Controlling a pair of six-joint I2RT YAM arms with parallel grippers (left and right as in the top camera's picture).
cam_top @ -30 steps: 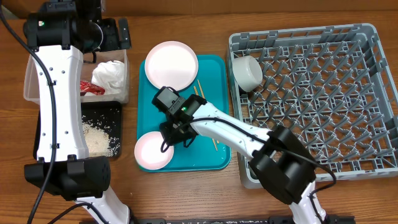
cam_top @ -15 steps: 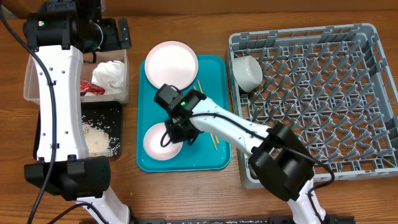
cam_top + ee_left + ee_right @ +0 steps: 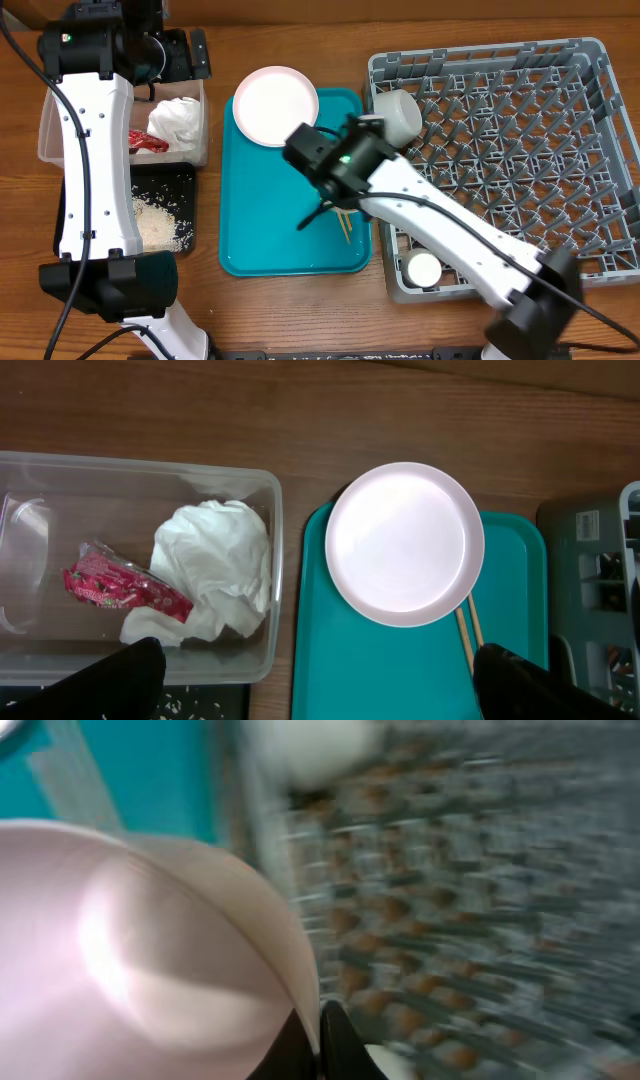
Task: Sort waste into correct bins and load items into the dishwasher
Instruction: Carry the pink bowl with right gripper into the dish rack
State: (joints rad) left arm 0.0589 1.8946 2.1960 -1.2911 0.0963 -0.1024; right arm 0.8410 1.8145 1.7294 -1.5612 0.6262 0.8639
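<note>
Presently shows the loading step, with waste sorting apparently done. Finds the right gripper (image 3: 318,1038) clenched on the rim of a pale pink dish (image 3: 150,950), plate or shallow bowl not decidable from the blurred wrist view. Places that dish aloft near the shared edge of teal serving tray (image 3: 250,200) and grey dish rack (image 3: 470,52), hidden beneath the arm in the overhead view. Leaves the left gripper (image 3: 320,660) released, fingers (image 3: 130,680) spread wide, hovering over the clear tub (image 3: 140,465) holding the crumpled napkin (image 3: 215,575) and red wrapper (image 3: 120,588). Puts the rice (image 3: 160,222) on the black tray (image 3: 178,178). Counts a white bowl (image 3: 397,115) and a small white cup (image 3: 424,268) already in the rack, a white plate (image 3: 276,105) and chopsticks (image 3: 468,635) yet on the teal tray. Calls next, probably, for carrying the dish over the pegs (image 3: 500,130), tilting it upright between two rows, then letting go. Demands care against knocking the bowl beside the entry corner.
</note>
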